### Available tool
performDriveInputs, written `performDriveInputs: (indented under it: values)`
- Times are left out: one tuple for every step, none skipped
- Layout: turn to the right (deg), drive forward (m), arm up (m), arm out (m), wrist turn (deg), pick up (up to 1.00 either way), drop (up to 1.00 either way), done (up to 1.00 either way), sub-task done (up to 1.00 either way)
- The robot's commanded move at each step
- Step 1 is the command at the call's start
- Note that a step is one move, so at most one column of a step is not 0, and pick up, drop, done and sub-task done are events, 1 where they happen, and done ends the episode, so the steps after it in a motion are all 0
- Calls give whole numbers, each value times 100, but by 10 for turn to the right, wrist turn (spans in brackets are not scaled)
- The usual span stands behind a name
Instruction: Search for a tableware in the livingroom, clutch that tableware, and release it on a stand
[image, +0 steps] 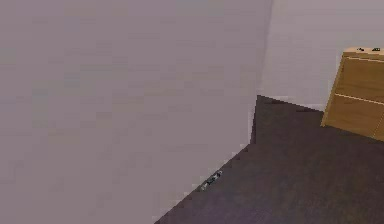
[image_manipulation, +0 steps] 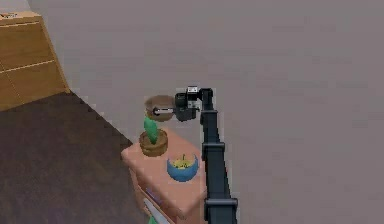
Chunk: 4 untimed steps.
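Our end effector (image_manipulation: 176, 104) holds a brown bowl (image_manipulation: 157, 104). The bowl hangs at its 9 o'clock and looks clear of every surface. How the fingers stand we cannot tell.

Nearest to us, the arm (image_manipulation: 213, 165) rises from 6 o'clock of the arm side view. A blue bowl (image_manipulation: 182, 166) with yellow bits in it sits just beside the arm, at its 9 o'clock, on the small pink worktop (image_manipulation: 135, 157), which we take to be the stand. Farther out, at 11 o'clock of the blue bowl, stands a potted plant (image_manipulation: 152, 142). Its green leaves reach up toward the brown bowl, which hangs at the plant's 12 o'clock. Beyond is bare wall (image_manipulation: 290, 60), and a wooden dresser (image_manipulation: 25, 60) stands at 10 o'clock of that view.

We judge the main risk to be a drop from here. The bowl seems to hang over the plant, so it could land on the leaves, tip, and roll off the far edge to the floor. The worktop is crowded, with little bare surface left between the pot and the blue bowl. If we lower the arm to set the bowl down, the arm may nudge the blue bowl, or the held bowl may knock the pot over. A swing toward 9 o'clock would carry the bowl past the edge.
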Motion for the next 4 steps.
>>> performDriveInputs:
  values:
    - [0, 0, 0, 0, 0, 0, 100, 0, 0]
    - [0, 0, 10, 0, 0, 0, 0, 0, 0]
    - [0, 0, 0, -8, 0, 0, 0, 0, 0]
    - [0, 0, 0, 0, 0, 0, 0, 100, 0]
